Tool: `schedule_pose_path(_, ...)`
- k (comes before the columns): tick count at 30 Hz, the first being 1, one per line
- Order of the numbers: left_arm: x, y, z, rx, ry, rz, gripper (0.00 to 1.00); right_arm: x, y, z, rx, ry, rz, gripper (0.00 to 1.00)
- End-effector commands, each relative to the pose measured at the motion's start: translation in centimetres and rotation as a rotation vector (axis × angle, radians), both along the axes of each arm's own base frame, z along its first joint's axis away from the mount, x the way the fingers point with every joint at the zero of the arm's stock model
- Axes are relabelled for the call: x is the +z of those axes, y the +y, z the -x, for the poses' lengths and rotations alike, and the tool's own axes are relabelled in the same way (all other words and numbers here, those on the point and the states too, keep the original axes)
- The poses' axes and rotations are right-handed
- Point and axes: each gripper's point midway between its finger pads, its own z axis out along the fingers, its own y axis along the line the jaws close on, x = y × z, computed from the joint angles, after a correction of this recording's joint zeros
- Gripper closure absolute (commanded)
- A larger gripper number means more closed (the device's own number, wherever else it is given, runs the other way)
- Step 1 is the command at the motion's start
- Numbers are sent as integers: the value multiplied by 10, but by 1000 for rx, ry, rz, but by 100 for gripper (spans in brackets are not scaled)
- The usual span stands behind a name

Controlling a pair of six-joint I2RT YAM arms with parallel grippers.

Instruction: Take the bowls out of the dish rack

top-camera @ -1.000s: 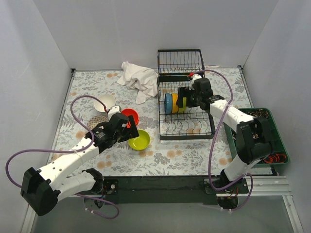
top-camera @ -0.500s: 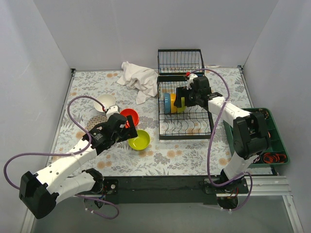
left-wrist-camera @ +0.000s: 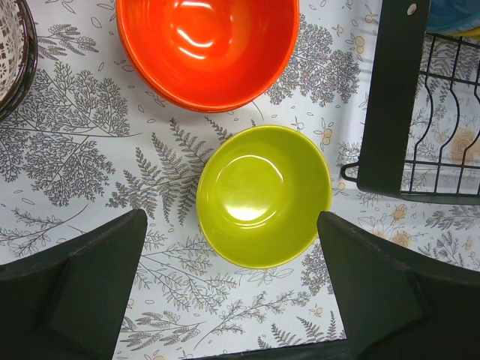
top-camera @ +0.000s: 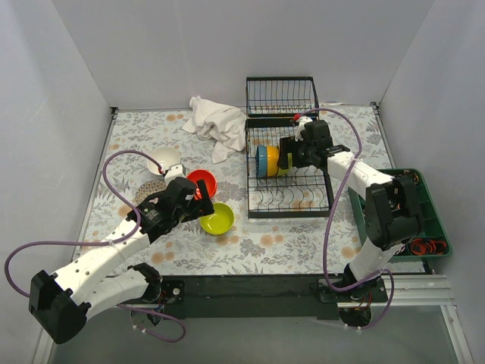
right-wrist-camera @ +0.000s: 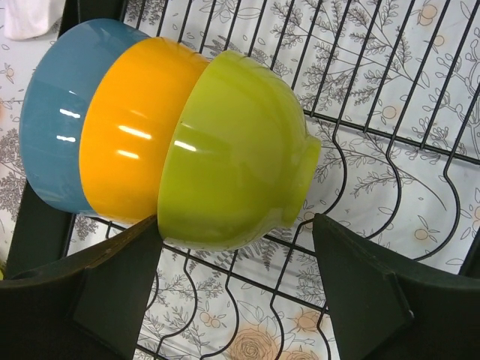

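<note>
The black wire dish rack [top-camera: 290,214] holds three bowls on edge: blue [top-camera: 261,161], orange [top-camera: 271,159] and lime green [top-camera: 281,164]. In the right wrist view they are the blue [right-wrist-camera: 49,127], orange [right-wrist-camera: 124,139] and lime [right-wrist-camera: 232,150] bowls. My right gripper [top-camera: 290,156] [right-wrist-camera: 236,225] is open, with its fingers on either side of the lime bowl's lower edge. My left gripper [top-camera: 201,200] [left-wrist-camera: 231,225] is open and empty above a lime bowl [top-camera: 217,219] [left-wrist-camera: 262,195] on the table. A red bowl [top-camera: 202,182] [left-wrist-camera: 206,45] stands beside that one.
A white bowl [top-camera: 163,160] and a patterned bowl [top-camera: 150,189] [left-wrist-camera: 11,52] sit left of the red one. A white cloth [top-camera: 216,121] lies at the back. A raised wire basket [top-camera: 281,95] is behind the rack. A green tray [top-camera: 433,227] stands at the right. The rack's corner [left-wrist-camera: 394,97] is near my left fingers.
My right gripper has shifted slightly along the rack beside the lime bowl. My left gripper has stayed over the lime bowl on the table. No bowl has moved.
</note>
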Motion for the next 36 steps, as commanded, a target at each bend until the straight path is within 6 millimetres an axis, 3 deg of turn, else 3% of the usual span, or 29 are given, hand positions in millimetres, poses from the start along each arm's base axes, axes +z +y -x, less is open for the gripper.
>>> schedule_pose_path(1,11,2,-2,13,-28,19,2,0,-13,-3,-29,-27,44,13)
schedule_pose_path(14,8,-1,2,6,-16,47,2,-5,7,-6,38,15,-30,13)
schedule_pose_path(18,11,0,4,8,-22,55,2,-11,8,-4,46,25,-25,18)
schedule_pose_path(24,12,0,5,8,-26,64,2,-4,7,-2,57,4,-21,37)
schedule_pose_path(33,13,-3,5,-4,-30,74,2,18,2,-4,39,-56,-9,87)
schedule_pose_path(36,14,-4,3,-8,-34,74,2,27,-2,-6,21,-83,-5,91)
